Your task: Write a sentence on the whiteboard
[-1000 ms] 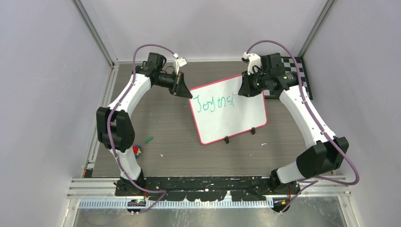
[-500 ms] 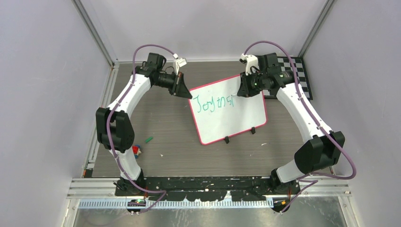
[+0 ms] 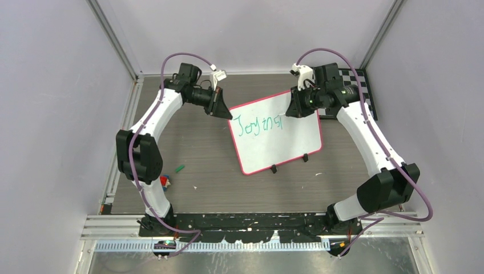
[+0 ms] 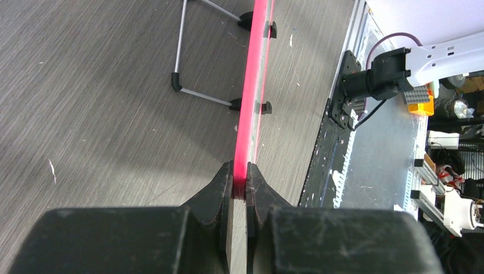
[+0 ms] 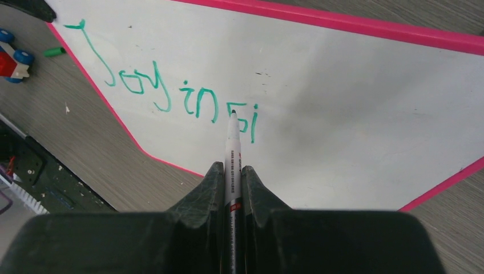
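While right claw [image 5: 231,169] grips marker [image 5: 232,140], tip contact with whiteboard [image 5: 354,103] unclear.

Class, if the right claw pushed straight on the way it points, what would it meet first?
The whiteboard: the marker held in the right claw aims at its face by the green lettering; whether it touches is unclear.

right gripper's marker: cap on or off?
Off. In the right wrist view the marker has a bare tip at the whiteboard, beside the green lettering. A small green piece, possibly its cap, lies on the table.
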Tool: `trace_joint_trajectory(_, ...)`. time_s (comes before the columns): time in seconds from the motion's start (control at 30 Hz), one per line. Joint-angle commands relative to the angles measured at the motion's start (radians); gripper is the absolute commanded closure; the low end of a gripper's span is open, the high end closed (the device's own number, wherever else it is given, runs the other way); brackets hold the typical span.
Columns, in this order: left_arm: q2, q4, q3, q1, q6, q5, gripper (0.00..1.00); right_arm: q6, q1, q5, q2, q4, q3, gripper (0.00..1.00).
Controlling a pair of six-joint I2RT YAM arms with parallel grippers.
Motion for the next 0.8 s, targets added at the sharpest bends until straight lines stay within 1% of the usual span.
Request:
trace_joint_trajectory(0.0,0.026,-0.06,0.06,-0.014,0.072,-0.037,0.94,-0.018,-0.012,-0.087,-0.06,-0.023,0.039,1.0)
trace_joint_trajectory(0.1,0.054,-0.085,0.103,-0.014,0.086,-0.043,0.97,-0.022,-0.047,-0.137,-0.059,-0.04,0.029,1.0)
trace_joint_trajectory(0.2,0.073,-0.101,0.135,-0.015,0.088,-0.049,0.95,-0.037,-0.074,-0.148,-0.07,-0.04,0.013,1.0)
trace_joint_trajectory(0.37,0.055,-0.088,0.133,-0.014,0.051,-0.03,0.74,-0.064,-0.087,-0.127,-0.093,-0.035,-0.011,1.0)
trace_joint_trajectory(0.53,0.026,-0.045,0.106,-0.023,0.01,-0.004,0.62,-0.068,-0.087,-0.09,-0.089,-0.002,-0.023,1.0)
trace_joint_trajectory(0.63,0.032,-0.049,0.103,-0.027,0.01,-0.007,0.61,-0.065,-0.086,-0.084,-0.076,0.004,-0.021,1.0)
trace_joint_trajectory(0.77,0.042,-0.051,0.101,-0.033,0.017,-0.012,0.63,-0.068,-0.087,-0.075,-0.059,0.003,-0.022,1.0)
